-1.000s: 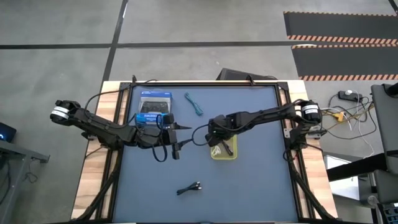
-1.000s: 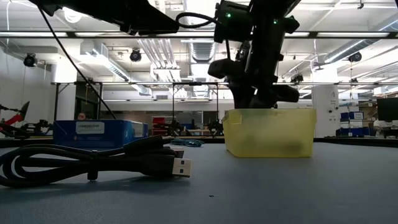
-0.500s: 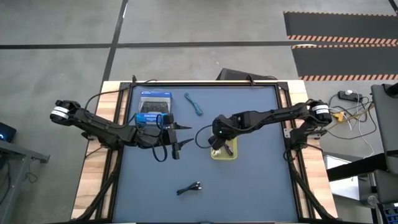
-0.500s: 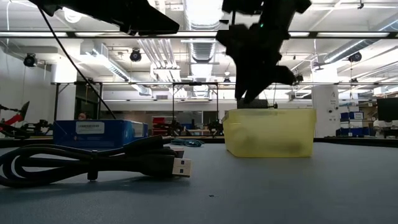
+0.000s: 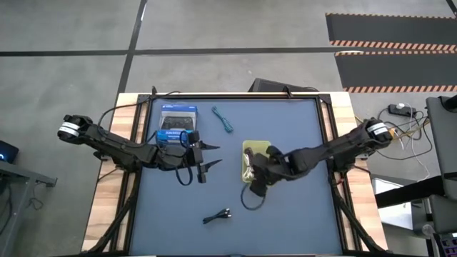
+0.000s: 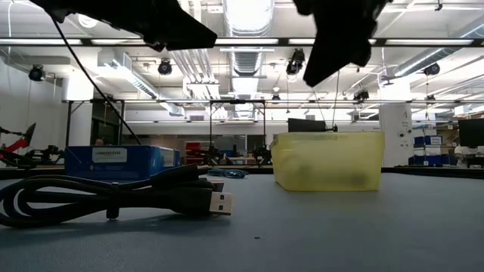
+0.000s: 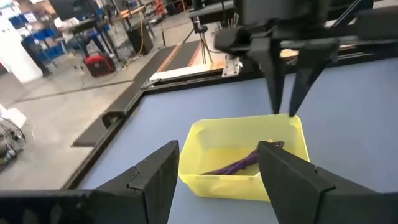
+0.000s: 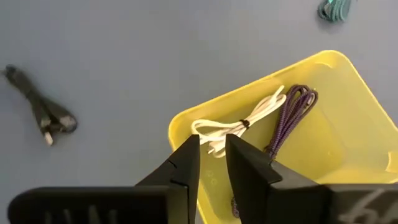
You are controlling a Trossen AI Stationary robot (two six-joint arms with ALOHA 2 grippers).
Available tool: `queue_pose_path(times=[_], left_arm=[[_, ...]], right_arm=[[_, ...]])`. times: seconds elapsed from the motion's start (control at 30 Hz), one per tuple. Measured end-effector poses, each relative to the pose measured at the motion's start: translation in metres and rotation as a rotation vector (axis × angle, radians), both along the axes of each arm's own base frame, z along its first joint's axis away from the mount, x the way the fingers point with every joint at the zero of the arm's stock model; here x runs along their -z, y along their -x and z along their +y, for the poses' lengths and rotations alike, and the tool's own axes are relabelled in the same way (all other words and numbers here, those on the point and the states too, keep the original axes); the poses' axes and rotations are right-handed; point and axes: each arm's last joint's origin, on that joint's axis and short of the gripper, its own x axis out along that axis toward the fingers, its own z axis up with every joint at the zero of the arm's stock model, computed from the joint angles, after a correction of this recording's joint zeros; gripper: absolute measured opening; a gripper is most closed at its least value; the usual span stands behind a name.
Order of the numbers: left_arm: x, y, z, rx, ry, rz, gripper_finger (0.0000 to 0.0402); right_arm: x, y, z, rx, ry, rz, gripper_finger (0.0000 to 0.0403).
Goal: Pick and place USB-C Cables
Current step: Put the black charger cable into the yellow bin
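Yellow bin (image 8: 348, 118) at table centre, in which the white cable (image 8: 239, 124) and purple cable (image 8: 289, 118) are laid side by side. Right gripper (image 8: 212, 163) is held above the bin's near edge, fingers nearly closed and empty. Left gripper (image 5: 208, 155) is parked beside the blue box (image 5: 176, 126), fingers spread. Teal cable (image 5: 224, 120) and black cable (image 5: 217, 215) are left on the mat, well apart.

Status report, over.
Right gripper empty, nearly shut, above yellow bin. Left gripper open, empty, waiting beside it. White cable and purple cable binned; teal cable and black cable on table. Nothing blocking.
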Motion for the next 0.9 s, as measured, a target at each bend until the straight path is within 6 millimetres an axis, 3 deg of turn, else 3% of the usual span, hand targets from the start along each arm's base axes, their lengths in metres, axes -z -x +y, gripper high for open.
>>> queue_pose_path(times=[0.3,0.63,0.9], left_arm=[[0.007,0.001,0.0,-0.035,0.177,-0.027,0.0202],[0.01,0.003,-0.007,-0.002,0.361,-0.033,0.0202],[0.01,0.006,-0.019,0.024,0.471,-0.048,0.0202]], right_arm=[[0.014,0.013,0.023,-0.122,0.176,-0.024,0.0063],[0.042,0.021,0.021,-0.242,0.267,-0.024,0.0063],[0.034,0.034,0.015,-0.348,0.316,-0.218,0.0063]])
